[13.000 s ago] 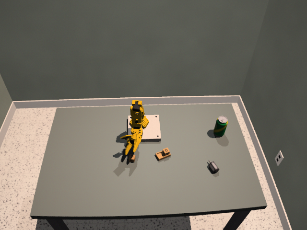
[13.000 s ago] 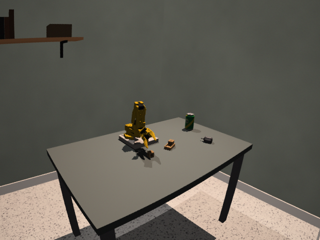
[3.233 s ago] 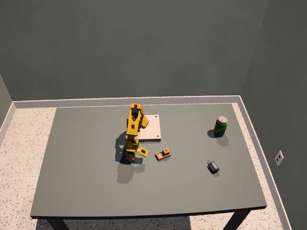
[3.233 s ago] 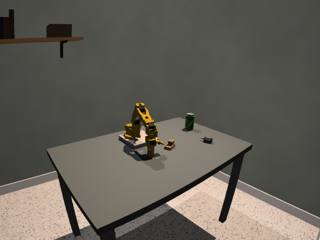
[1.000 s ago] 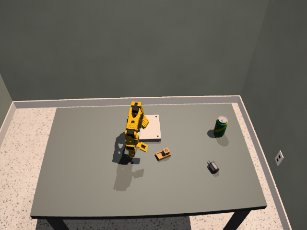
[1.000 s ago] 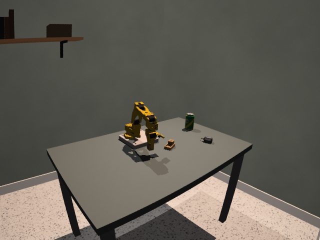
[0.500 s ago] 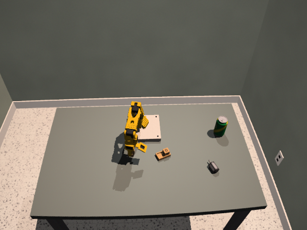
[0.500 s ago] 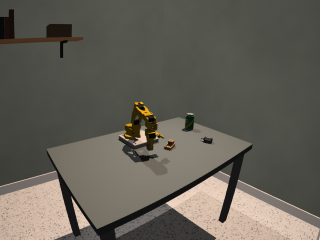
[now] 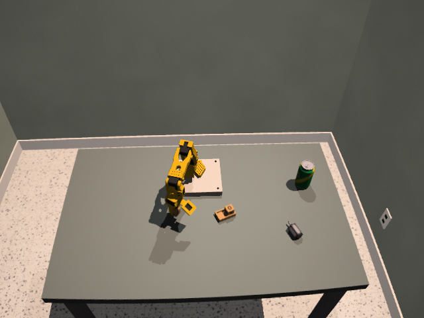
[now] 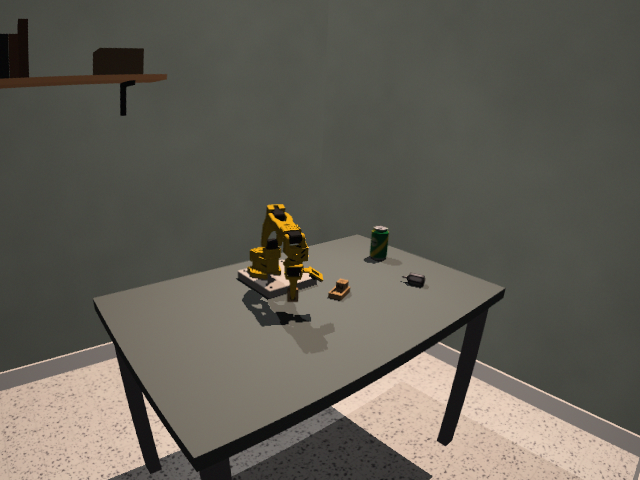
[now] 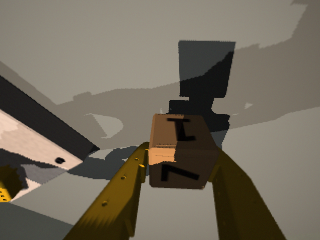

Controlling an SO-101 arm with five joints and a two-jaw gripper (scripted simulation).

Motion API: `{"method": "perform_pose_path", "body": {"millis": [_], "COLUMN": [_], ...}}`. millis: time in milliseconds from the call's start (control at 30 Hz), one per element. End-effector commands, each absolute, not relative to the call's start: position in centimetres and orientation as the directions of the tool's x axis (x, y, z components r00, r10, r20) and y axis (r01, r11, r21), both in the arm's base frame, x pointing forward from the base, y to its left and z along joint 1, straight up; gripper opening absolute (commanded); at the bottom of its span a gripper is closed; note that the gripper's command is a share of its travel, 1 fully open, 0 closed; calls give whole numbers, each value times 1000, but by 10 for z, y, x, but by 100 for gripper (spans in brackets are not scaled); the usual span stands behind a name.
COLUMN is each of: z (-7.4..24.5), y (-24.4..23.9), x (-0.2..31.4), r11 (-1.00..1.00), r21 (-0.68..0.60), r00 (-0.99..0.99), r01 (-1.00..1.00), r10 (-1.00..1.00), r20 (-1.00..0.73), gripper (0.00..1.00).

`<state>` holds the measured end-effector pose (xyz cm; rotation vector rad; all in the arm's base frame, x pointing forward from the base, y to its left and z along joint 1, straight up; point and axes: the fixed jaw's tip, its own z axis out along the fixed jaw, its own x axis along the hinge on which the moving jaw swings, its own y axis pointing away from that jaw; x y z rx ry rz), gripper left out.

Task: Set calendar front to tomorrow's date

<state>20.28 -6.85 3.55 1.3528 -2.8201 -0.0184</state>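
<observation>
My gripper (image 11: 180, 165) is shut on a brown wooden number cube (image 11: 181, 150). In the wrist view the cube shows a 1 on its upper face and a 7 on the face toward the camera. It hangs a little above the grey table, over its own dark shadow. In the top view the gripper (image 9: 175, 209) points down, left of the wooden calendar tray (image 9: 224, 213). The tray holds one cube (image 9: 229, 208) with a 0 on top at its right end. The tray also shows in the exterior view (image 10: 338, 289).
The white base plate (image 9: 206, 177) lies behind the gripper and the tray. A green can (image 9: 305, 175) stands at the far right. A small dark plug-like object (image 9: 294, 231) lies right of the tray.
</observation>
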Motion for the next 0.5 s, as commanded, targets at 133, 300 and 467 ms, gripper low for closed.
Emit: {"method": "perform_pose_path", "body": {"millis": [133, 300, 467], "z": [36, 35, 33], "y": [-83, -96, -108], "x": [201, 199, 195], "r11": [815, 938, 995], "r21": [15, 13, 10], "r00": [-815, -938, -995], "r01": [-580, -347, -99], "r10": [-580, -348, -99], "r20": [9, 12, 13], "gripper": [0, 0, 0]}}
